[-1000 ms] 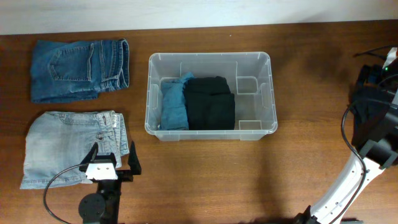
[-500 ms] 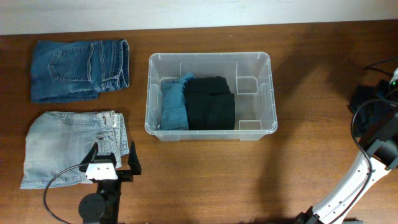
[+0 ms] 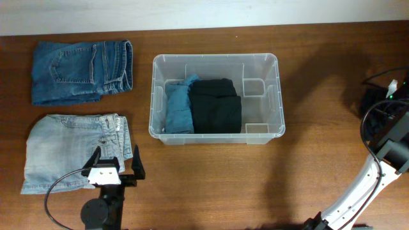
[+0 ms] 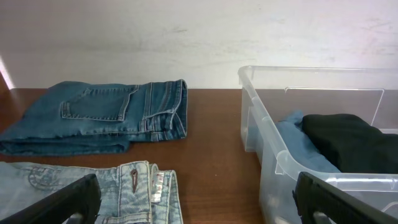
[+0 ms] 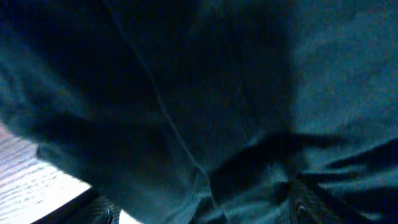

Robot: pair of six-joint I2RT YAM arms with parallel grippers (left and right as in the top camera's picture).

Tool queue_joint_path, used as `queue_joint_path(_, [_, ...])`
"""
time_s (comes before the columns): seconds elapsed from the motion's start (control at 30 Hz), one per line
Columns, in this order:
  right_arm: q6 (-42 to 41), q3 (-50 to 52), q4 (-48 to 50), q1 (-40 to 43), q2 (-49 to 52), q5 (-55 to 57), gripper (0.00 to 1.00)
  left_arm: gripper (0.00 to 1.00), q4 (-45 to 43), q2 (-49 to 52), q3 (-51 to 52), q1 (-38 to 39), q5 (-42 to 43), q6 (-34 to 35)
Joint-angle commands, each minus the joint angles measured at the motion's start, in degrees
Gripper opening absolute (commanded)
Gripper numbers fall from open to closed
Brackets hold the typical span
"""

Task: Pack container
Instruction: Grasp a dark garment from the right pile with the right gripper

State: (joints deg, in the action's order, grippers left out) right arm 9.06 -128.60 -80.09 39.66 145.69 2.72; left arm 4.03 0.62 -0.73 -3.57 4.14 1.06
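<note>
The clear container (image 3: 275, 76) stands mid-table and shows at the right of the left wrist view (image 4: 261, 118). It holds a folded teal garment (image 3: 177, 105) and a folded black garment (image 3: 216, 105). My left gripper (image 3: 115, 155) is open and empty near the front edge, its left finger over the light jeans (image 3: 67, 150). In its own view (image 4: 199, 208) the fingers stand wide apart. My right gripper (image 5: 202, 208) is at the far right edge, fingers spread, pressed against a dark teal garment (image 5: 186, 93) that fills its view.
Folded dark blue jeans (image 3: 82, 70) lie at the back left, also seen in the left wrist view (image 4: 99, 115). The dark garment (image 3: 377, 112) sits at the table's right edge under the right arm. A white wall runs along the back.
The right arm has shifted lower and toward the front over the dark garment at the table's edge. The left arm and the container have not moved.
</note>
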Motion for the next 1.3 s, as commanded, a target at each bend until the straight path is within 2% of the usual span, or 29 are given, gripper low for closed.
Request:
queue_joint_path(0.0, [2.19,1.75,0.79,-0.11,0.11,-0.57,0.78,0.99,0.11,-0.26,0.22,-0.35,0.61,-0.7])
queue_joint_path(0.27, [2.73,4.42,3.13,-1.38,0.11,-0.02,0.78,0.99,0.11,-0.26,0.24,-0.35,0.61,-0.7])
queue_joint_path(0.47, [2.67,9.38,6.29,-2.21,0.11,6.8,0.76,0.99,0.09,-0.26,0.24,-0.35,0.61,-0.7])
queue_joint_path(0.53, [2.49,9.99,6.86,-2.21,0.11,6.82,0.72,1.0,0.11,-0.26,0.22,-0.35,0.61,-0.7])
queue_joint_path(0.63, [2.47,9.99,6.95,-2.21,0.11,6.88,0.6,0.99,0.09,-0.26,0.24,-0.35,0.61,-0.7])
queue_joint_path(0.83, [-0.35,9.64,6.78,-2.21,0.07,6.8,0.07,0.99,0.11,-0.26,0.24,-0.35,0.61,-0.7])
queue_joint_path(0.87, [-1.09,9.35,6.58,-2.21,0.04,6.49,0.04,0.99,0.09,-0.26,0.24,-0.35,0.61,-0.7])
queue_joint_path(1.1, [-3.3,1.6,1.97,-2.21,-0.59,-7.37,0.04,0.99,0.11,-0.26,0.22,-0.35,0.61,-0.7])
queue_joint_path(1.17, [-4.7,-3.48,-0.9,-2.21,-0.79,-13.6,0.04,1.0,0.11,-0.26,0.24,-0.35,0.61,-0.7])
queue_joint_path(1.27, [-5.07,-16.48,-9.2,-2.27,-0.81,-25.49,0.04,0.99,0.09,-0.26,0.24,-0.35,0.61,-0.7])
